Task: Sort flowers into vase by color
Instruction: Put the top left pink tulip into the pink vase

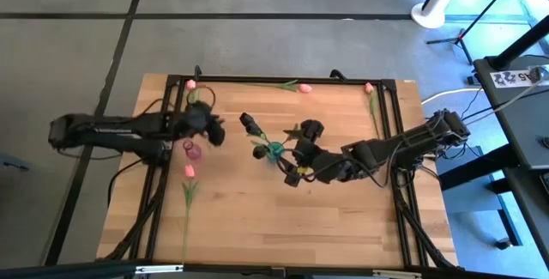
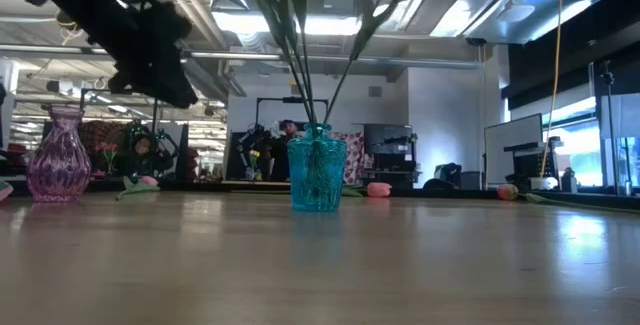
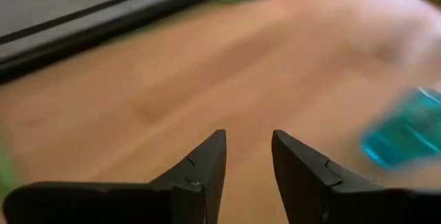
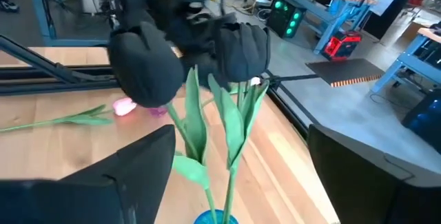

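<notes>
Two dark tulips (image 4: 186, 62) are standing in the blue vase (image 2: 318, 173) mid-table while the open, empty right gripper (image 1: 302, 174) is sitting just beside it, risking tipping it; the left gripper (image 3: 247, 169), open, is hovering near the pink vase (image 1: 192, 149).

The bench (image 1: 257, 219) is pale wood with a black frame. One vase (image 2: 318, 173) is teal, ribbed glass; the other vase (image 2: 59, 155) is pinkish purple. Dark tulips (image 4: 238, 50) are blackish with green stems and leaves. Loose tulips (image 1: 190, 171) have pink heads and green stems. Both arms are black.
</notes>
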{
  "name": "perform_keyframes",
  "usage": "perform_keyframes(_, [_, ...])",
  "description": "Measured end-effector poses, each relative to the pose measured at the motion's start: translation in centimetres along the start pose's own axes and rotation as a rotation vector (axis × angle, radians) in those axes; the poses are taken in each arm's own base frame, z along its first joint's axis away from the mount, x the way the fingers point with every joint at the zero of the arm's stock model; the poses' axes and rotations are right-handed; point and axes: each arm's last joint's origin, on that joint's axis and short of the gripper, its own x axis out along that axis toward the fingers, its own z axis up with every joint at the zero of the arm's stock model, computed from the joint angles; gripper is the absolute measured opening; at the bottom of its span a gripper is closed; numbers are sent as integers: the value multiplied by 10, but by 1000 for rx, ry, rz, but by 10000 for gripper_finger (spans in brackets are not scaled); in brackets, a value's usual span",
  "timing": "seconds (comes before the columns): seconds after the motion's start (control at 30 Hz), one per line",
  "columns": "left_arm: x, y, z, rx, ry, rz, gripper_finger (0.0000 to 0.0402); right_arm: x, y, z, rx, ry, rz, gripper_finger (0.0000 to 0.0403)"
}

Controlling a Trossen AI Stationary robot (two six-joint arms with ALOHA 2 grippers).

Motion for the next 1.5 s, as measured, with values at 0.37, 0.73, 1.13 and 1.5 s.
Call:
perform_keyframes(0.37, [51, 81, 10, -267, 202, 447, 165, 0, -1, -7, -60, 58, 8, 331])
perform_keyframes(0.73, [99, 122, 0, -415, 245, 692, 194, -11, -4, -31, -59, 243, -35, 331])
perform_keyframes(1.13, [114, 118, -12, -454, 308, 697, 145, -49, 16, -33, 31, 217, 21, 331])
perform_keyframes(1.5, [113, 94, -23, -468, 246, 643, 9, -99, 34, -29, 67, 158, 181, 331])
